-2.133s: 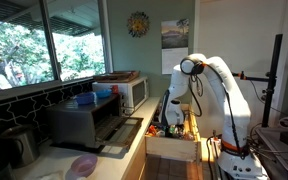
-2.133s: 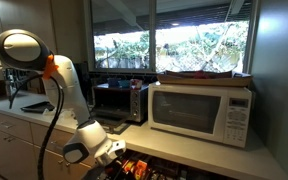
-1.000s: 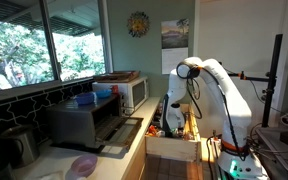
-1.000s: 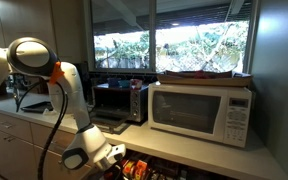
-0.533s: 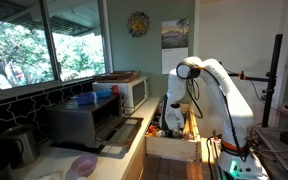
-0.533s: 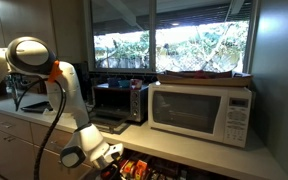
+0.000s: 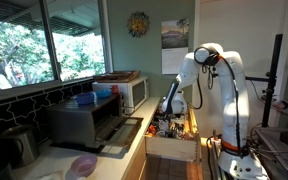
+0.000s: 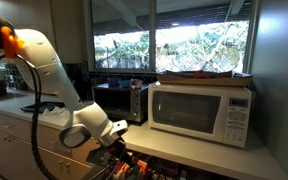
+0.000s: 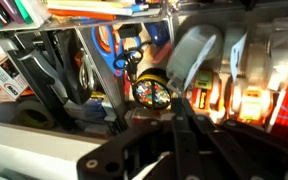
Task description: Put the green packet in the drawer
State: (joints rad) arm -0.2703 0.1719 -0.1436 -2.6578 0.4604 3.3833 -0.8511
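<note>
The drawer (image 7: 172, 150) stands pulled out from the cabinet run, its plain pale front panel facing the camera in an exterior view. Its light-wood sides frame a shallow tray crowded edge to edge with stationery and small tools; hardly any bare floor shows inside it.

The 1 white arm (image 7: 212, 75) bends down from above the drawer, and the end effector (image 7: 169, 118) hangs low over the drawer's contents, inside the line of its side walls. In the wrist view the dark linkages fill the lower half of the picture and the clutter lies close beneath them; the fingers are pressed together. The green packet cannot be picked out with any certainty among the jumble in the drawer or at the fingers.

Above the drawer the air is open, with only the arm's own links in it. On 1 side of the drawer the tabletop (image 7: 112, 155) runs along its edge; there the dark grey toaster oven (image 7: 84, 122) sits nearer the camera than the drawer, and the white microwave (image 7: 132, 92) sits beside the drawer, seen in both exterior views. On the drawer's other side stands the robot's base (image 7: 234, 150), just beside the front panel.
</note>
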